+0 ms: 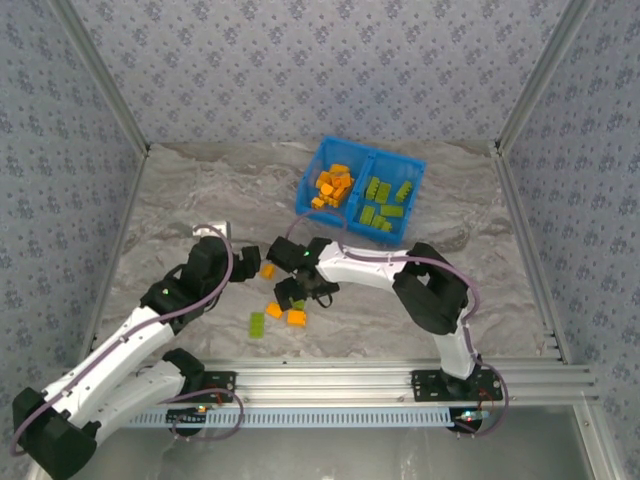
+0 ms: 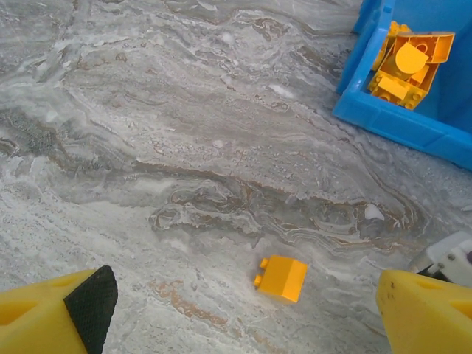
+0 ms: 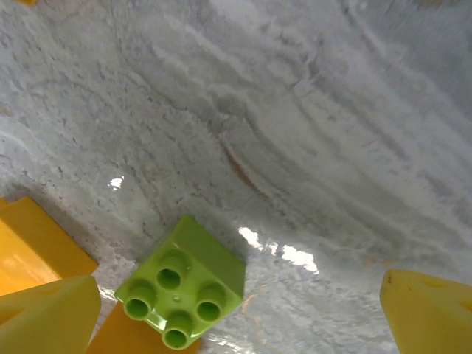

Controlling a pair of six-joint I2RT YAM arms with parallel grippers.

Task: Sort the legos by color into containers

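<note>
Both sets of jaws stand wide apart and empty, apparently lined up for picks: the left gripper [image 2: 251, 310] frames an orange brick [image 2: 280, 279] at lower centre, the right gripper [image 3: 240, 313] frames a green brick [image 3: 183, 282] at lower left, and the blue bin [image 1: 418, 185] at upper centre holds colour-sorted legos [image 1: 333, 187].

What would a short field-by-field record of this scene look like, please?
surface: marbled grey table
container: blue two-compartment bin, at the far side of the table
compartment on the left in the top view: orange Lego bricks
compartment on the right in the top view: green Lego bricks
still loose: orange brick, green four-stud brick, a few more near the arms
left gripper: open, above the orange brick
right gripper: open, above the green four-stud brick
</note>
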